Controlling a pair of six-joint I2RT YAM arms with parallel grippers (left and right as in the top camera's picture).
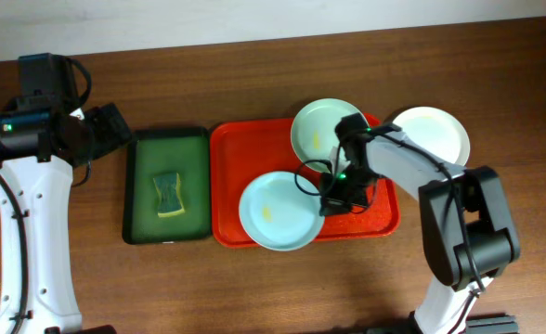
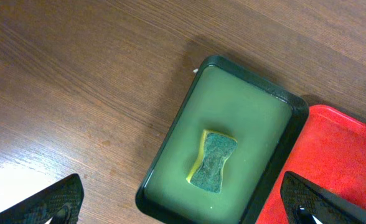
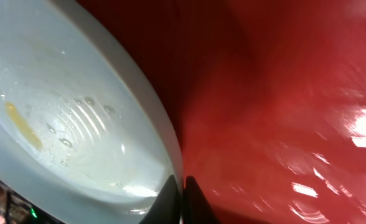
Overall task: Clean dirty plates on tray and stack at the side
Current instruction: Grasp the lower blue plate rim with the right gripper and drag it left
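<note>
Plates number three, and two of them sit on the red tray (image 1: 228, 158). Near plate (image 1: 271, 215), pale blue with a yellow smear inside, lies at the tray's near edge, left of the middle. The right gripper (image 3: 180, 196) has its fingers together on that plate's right rim, pinching it. Left of the red tray, a green tray (image 1: 143, 148) holds a sponge (image 1: 168, 195), untouched. The left gripper (image 2: 183, 202) hangs above it, fingers wide apart and holding nothing. Far plate (image 1: 321, 130), also pale blue with a faint yellow mark, sits across the tray's far edge. White plate (image 1: 431, 134) rests on the table (image 1: 254, 297) just off the tray's far right corner and looks clean. I judge one plate done and two left to wipe and stack. No brand, label or writing can be read.
</note>
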